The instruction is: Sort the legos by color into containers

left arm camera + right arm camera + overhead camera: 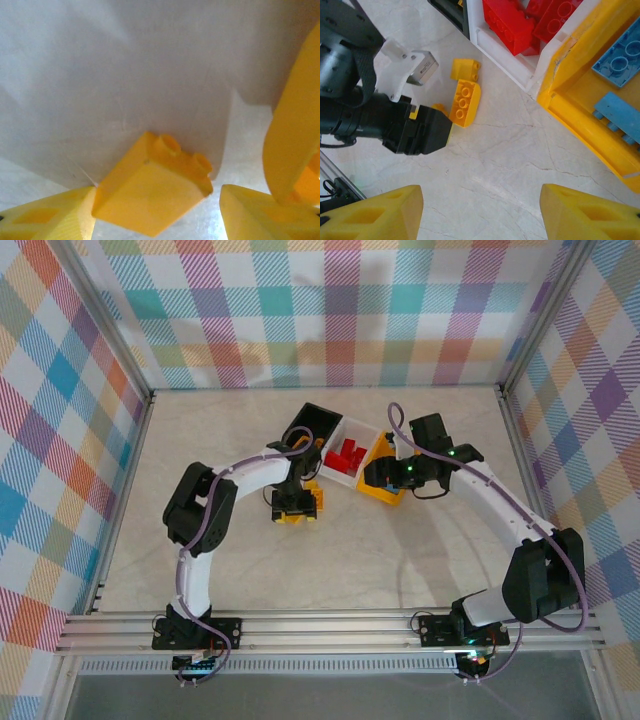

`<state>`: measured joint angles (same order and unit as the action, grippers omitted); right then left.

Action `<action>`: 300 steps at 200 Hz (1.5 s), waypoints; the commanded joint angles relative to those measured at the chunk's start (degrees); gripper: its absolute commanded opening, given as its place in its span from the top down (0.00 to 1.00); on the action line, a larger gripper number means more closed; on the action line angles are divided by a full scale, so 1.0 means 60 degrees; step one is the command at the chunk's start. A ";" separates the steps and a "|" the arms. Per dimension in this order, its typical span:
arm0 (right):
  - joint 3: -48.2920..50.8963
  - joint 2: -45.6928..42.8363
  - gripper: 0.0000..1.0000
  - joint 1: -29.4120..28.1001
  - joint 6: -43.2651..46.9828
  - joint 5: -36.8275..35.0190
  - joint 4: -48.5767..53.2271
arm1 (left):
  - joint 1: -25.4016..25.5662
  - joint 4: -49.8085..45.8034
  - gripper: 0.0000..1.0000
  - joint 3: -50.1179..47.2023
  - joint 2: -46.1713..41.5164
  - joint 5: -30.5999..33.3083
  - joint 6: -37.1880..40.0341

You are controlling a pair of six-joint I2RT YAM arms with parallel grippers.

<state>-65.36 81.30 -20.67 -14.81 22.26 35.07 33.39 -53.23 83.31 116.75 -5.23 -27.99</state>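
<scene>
The left gripper (pixel 157 215) is low over the table, its fingers spread wide and gripping nothing. A yellow lego (pixel 150 197) lies between its fingertips, nearer the left one, with its long axis slanted across the gap. The right gripper (pixel 480 210) hovers farther off, wide and empty.

Pastel plaid walls (pixel 330 310), marbled tabletop (pixel 330 560)
</scene>
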 commanded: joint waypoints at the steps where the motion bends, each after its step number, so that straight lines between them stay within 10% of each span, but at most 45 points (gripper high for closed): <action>1: -0.0257 -0.0014 0.36 -0.0048 -0.0052 0.0252 -0.0060 | -0.0195 -0.0175 0.34 0.0636 0.0478 0.0654 0.1115; 175: -0.0107 0.0187 0.38 -0.0335 -0.0375 0.0024 -0.0278 | -0.0524 -0.0279 0.69 -0.0028 -0.0591 0.0125 0.1089; 300: 0.0801 -0.1259 0.37 -0.1123 -0.0817 -0.0635 0.0139 | -0.1950 -0.2084 0.65 0.9882 0.4306 -0.0877 0.0640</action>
<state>-60.64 76.79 -27.05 -18.70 20.18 34.81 21.23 -60.90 138.21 137.32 -8.51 -22.13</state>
